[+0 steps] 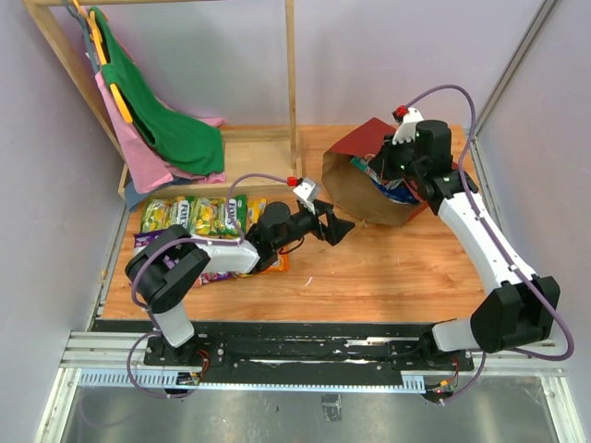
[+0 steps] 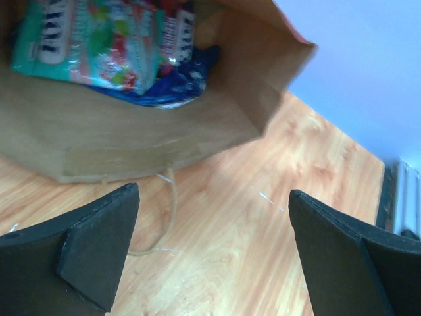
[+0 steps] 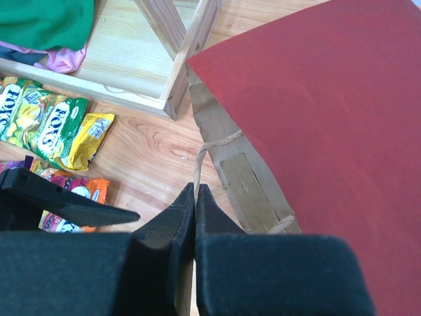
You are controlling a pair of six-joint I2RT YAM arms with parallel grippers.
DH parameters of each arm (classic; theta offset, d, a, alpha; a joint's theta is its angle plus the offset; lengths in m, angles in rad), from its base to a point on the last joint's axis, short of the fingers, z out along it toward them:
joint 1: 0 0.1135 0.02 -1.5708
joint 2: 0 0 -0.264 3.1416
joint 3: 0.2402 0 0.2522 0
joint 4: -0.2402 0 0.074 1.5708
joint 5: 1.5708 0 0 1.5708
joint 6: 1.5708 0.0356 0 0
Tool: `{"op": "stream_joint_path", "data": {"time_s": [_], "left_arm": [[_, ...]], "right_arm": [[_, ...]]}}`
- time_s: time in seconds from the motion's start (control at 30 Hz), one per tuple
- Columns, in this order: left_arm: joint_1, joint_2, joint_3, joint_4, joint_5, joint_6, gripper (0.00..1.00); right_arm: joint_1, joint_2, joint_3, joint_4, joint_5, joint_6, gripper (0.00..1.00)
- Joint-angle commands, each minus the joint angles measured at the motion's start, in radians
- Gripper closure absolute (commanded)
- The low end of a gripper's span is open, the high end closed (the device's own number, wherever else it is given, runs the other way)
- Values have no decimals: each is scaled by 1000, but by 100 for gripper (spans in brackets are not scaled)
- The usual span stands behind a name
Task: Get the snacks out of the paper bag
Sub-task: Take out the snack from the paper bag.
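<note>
Left pincer: the left pincer (image 1: 338,228) is released, jaws wide, well above the surface (image 1: 388,268) and just short of the bag's mouth. We read that as readiness to reach in for a snack.

Snacks out: a row of green and yellow packets (image 1: 189,217) lies to the left beside the rack's base, with an orange one nearer the left arm. They sit well apart from the bag, so the path to its mouth is free.

Lower handle: the lower handle (image 2: 172,210), a thin tan loop, lies slack on the wood just in front of the mouth.

Paper bag: the paper bag (image 1: 355,194) lies on its side, its brown inside turned toward the left arm and its dark red panel up and away.

Snacks inside: a teal packet (image 2: 85,46) rests on top of the blue chip bag (image 2: 171,85), both deep in the bag. We judge the task part done.

Right pincer: the right pincer (image 3: 196,192) is clenched, tips together on the upper handle (image 3: 210,143) at the bag's far edge. It probably holds the mouth open and steadies the bag.

Rack: the wooden rack (image 1: 292,83) stands farthest back, with a green cloth (image 1: 180,129) and a pink cloth (image 1: 138,157) on hangers, no part of the job.
</note>
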Motion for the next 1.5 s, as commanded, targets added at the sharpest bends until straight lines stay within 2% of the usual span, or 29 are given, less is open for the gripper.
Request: {"op": "stream_joint_path", "data": {"time_s": [0.0, 0.17, 0.23, 0.33, 0.47, 0.57, 0.63, 0.8, 0.87, 1.0, 1.1, 1.2, 1.27, 1.47], "left_arm": [[25, -38, -20, 87, 318, 129, 0], [72, -27, 18, 73, 826, 134, 0], [69, -24, 45, 33, 868, 159, 0], [68, 3, 68, 45, 703, 100, 0], [47, 100, 75, 306, 397, -164, 0], [-1, 173, 24, 525, 193, -234, 0], [-23, 225, 40, 547, 81, -280, 0], [-59, 311, 139, 426, -222, -436, 0], [-75, 327, 182, 383, -301, -493, 0], [-94, 357, 288, 167, -443, -666, 0], [-95, 392, 361, 42, -461, -770, 0], [-95, 424, 468, -218, -464, -858, 0], [-95, 454, 526, -331, -464, -925, 0], [-95, 572, 626, -376, -425, -1039, 0]], "right_arm": [[19, -34, 42, 18, -21, 17, 99], [19, -40, 47, 11, -9, 15, 99], [19, -45, 50, 9, -4, 16, 99], [19, -61, 40, 26, 7, 27, 99], [19, -80, 25, 48, 25, 40, 99], [19, -97, 19, 53, 47, 49, 99], [18, -114, 8, 69, 50, 64, 99], [20, -163, -31, 129, 37, 105, 99], [19, -167, -37, 129, 45, 101, 99], [19, -149, -36, 127, 33, 103, 99], [21, -153, -36, 126, 28, 105, 99], [20, -165, -35, 121, 40, 102, 99], [20, -169, -35, 119, 44, 102, 99], [19, -181, -39, 121, 41, 117, 99]]}}
